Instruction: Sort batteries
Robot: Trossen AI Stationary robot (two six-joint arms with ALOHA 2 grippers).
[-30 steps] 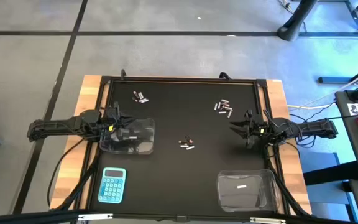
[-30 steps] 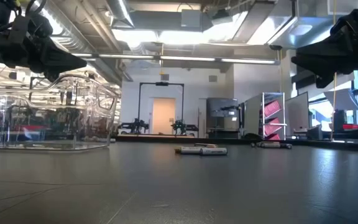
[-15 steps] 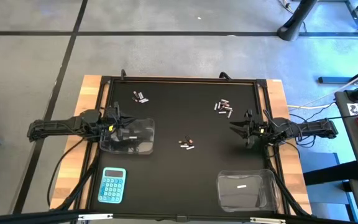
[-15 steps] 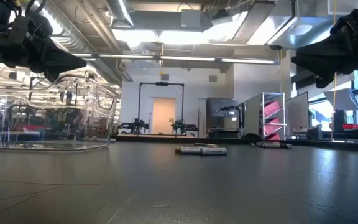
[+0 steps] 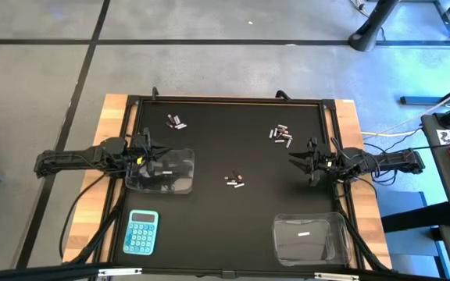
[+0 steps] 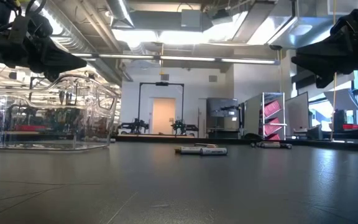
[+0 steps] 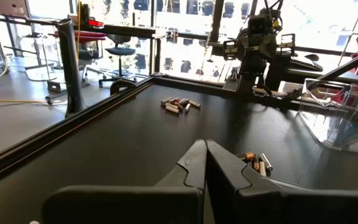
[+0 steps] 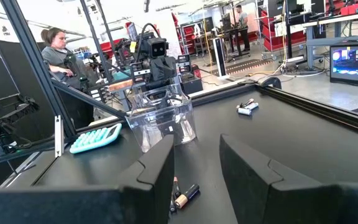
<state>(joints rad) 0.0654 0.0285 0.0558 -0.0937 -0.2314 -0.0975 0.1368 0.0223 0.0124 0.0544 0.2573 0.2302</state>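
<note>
Left gripper (image 5: 165, 162) hangs over the clear tub (image 5: 162, 173) at the mat's left side, fingers (image 7: 191, 168) pressed together, nothing between them. Right gripper (image 5: 294, 159) sits near the right edge of the mat (image 5: 233, 226), fingers (image 8: 244, 165) parted with an empty gap.

Batteries lie in three loose groups on the mat: a few near the far left corner (image 5: 176, 121), a bigger cluster far right (image 5: 281, 135) just ahead of the right gripper, and a few at the centre (image 5: 235, 181), between the two arms. From the left wrist, the central ones (image 7: 258, 163) show just past the fingertips, the cluster (image 7: 179, 104) farther off.

A second tub (image 5: 309, 238) stands at the near right corner with a pale item inside, too small to make out. Blue calculator (image 5: 141, 232) lies near left. No lettering on batteries or calculator can be read. A person (image 8: 59, 46) sits beyond the table.
</note>
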